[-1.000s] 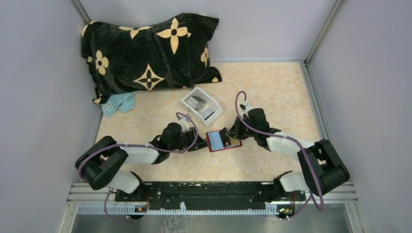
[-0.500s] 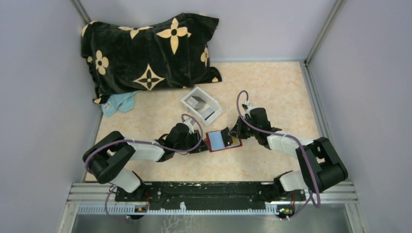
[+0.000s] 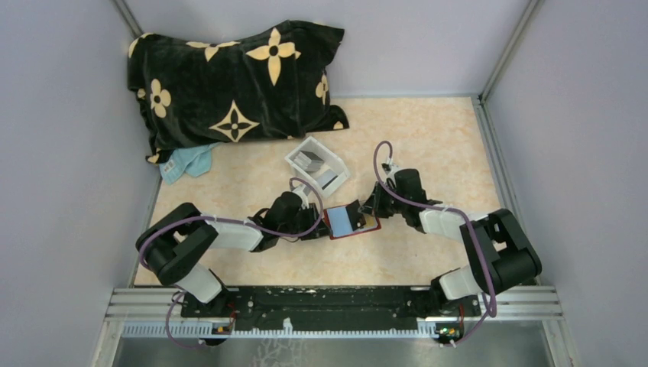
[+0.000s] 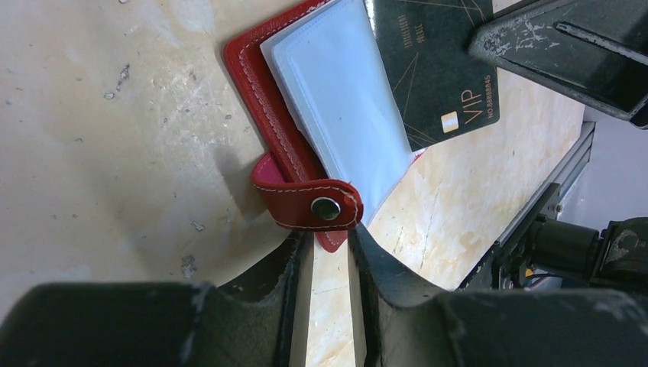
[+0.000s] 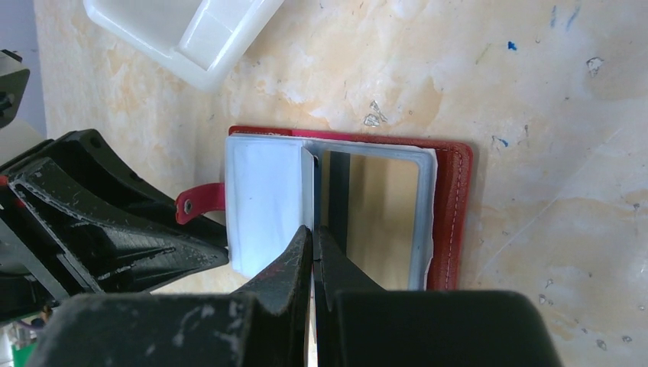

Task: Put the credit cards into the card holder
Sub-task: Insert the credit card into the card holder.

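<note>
**Both arms at mid-table, wrist and overhead views.** I am seeing the card holder (image 4: pixel 264 99) lying open and flat on the table (image 3: pixel 428 145), red cover down and clear sleeves (image 4: pixel 344 99) facing up. I am keeping the right gripper (image 5: pixel 313 229) fully closed on a black card (image 4: pixel 439 69) marked VIP. The card is standing tilted on edge, its lower end resting among the sleeves, so the holder is lying directly below these fingertips. The left gripper (image 4: pixel 329 232) is sitting low at the holder's left side, its jaws standing at a narrow gap. The red snap strap (image 4: pixel 317 206) is lying just ahead of its fingertips with its end reaching into that gap. I am unable to tell whether the jaws are pinching it. Other credit cards (image 3: pixel 310 160) are lying in the white tray (image 5: pixel 191 34), beyond the holder, near it but not touching.
</note>
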Robot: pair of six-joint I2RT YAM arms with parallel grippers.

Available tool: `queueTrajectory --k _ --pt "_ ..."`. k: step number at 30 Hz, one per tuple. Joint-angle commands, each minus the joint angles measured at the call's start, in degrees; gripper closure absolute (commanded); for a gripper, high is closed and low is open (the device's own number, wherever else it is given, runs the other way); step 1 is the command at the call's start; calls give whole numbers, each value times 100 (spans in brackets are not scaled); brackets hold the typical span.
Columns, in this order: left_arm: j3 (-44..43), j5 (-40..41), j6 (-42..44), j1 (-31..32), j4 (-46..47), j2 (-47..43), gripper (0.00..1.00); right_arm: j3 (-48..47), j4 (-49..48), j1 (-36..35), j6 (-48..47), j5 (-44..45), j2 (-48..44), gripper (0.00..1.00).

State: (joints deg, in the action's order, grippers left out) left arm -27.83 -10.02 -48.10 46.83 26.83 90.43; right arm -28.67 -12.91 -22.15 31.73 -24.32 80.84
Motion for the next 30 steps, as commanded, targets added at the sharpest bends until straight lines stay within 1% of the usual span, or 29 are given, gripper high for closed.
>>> queueTrajectory --k 1,6,18,26,30 --pt "-99 226 142 54 -328 106 70 -114 -398 127 200 -201 152 100" --pt "-110 286 144 53 -433 156 71 -34 -589 189 376 -304 223 100" --pt "-176 306 136 63 -578 335 74 81 -542 202 433 -138 213 100" --pt "-222 343 147 72 -703 376 75 -52 -30 198 218 205 -43 100" --pt "-222 351 146 71 -722 388 76 -24 31 203 196 304 -75 100"
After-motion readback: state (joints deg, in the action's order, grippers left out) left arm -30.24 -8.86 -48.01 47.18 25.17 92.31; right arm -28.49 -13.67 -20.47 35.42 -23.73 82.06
